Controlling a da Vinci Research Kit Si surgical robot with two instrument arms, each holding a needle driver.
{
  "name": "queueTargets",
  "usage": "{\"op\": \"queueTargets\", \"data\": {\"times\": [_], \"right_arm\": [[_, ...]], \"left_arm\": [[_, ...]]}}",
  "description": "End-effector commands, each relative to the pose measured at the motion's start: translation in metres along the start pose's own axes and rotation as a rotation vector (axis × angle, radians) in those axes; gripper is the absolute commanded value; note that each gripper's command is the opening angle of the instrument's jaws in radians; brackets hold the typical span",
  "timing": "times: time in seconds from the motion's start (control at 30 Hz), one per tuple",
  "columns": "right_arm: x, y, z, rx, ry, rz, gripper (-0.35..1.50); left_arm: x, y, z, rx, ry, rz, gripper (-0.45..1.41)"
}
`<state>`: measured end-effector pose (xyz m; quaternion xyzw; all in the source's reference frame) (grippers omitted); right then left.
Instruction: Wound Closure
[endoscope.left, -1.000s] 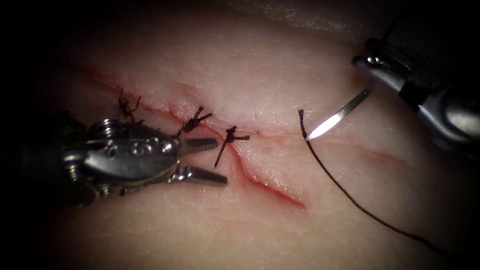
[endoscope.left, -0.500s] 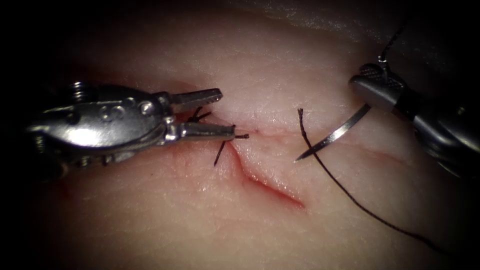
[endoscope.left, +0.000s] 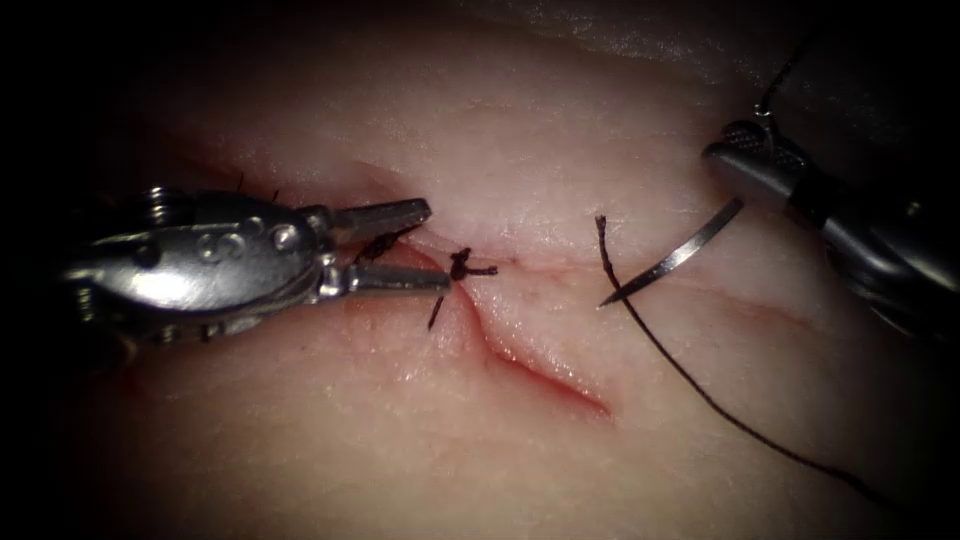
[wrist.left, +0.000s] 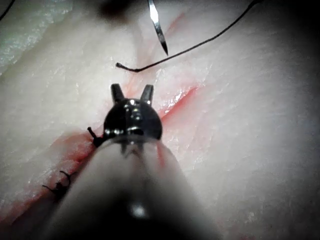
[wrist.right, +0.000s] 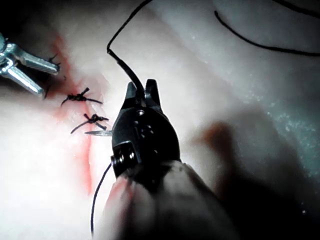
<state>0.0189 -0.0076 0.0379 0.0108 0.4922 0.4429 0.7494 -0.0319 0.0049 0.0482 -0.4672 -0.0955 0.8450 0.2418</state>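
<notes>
Two needle drivers work over the pale pork-belly tissue (endoscope.left: 520, 420), whose red-edged cut (endoscope.left: 545, 375) runs diagonally and already carries dark knotted stitches (endoscope.left: 462, 266) along its left stretch. The right arm's dark-jawed tool (endoscope.left: 745, 160) has its jaws closed on the thin curved steel needle (endoscope.left: 668, 265), gripping near the tail end of the curve; the tip hangs free just above the surface on the right side of the cut, not in the tissue. The left arm's silver tool (endoscope.left: 425, 245) lies beside the last stitches with its jaws parted and nothing between them (the left wrist view (wrist.left: 132, 92) confirms the gap), well apart from the needle.

I judge the needle light, stiff and slick, apt to swivel in the jaws unless taken flat across its body, back from the point. The thin black suture thread (endoscope.left: 690, 375) lies slack across the tissue to the right of the cut, its free end (endoscope.left: 601, 225) beside the needle tip; it looks limp and easily snagged. The tissue seems soft and moist, likely to tear if grasped too near the cut's edge.
</notes>
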Motion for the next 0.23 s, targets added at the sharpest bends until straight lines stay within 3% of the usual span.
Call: {"op": "queueTargets", "data": {"times": [0.03,0.23], "right_arm": [[-0.0004,-0.0006,0.0008,0.005,0.0,-0.003,-0.35],[-0.0004,-0.0008,0.0008,0.01,-0.004,-0.003,-0.35]], "left_arm": [[-0.0004,0.0002,0.0007,0.0,-0.002,0.0,0.44],[-0.0004,0.0002,0.0006,-0.001,-0.002,0.0,0.44]]}}
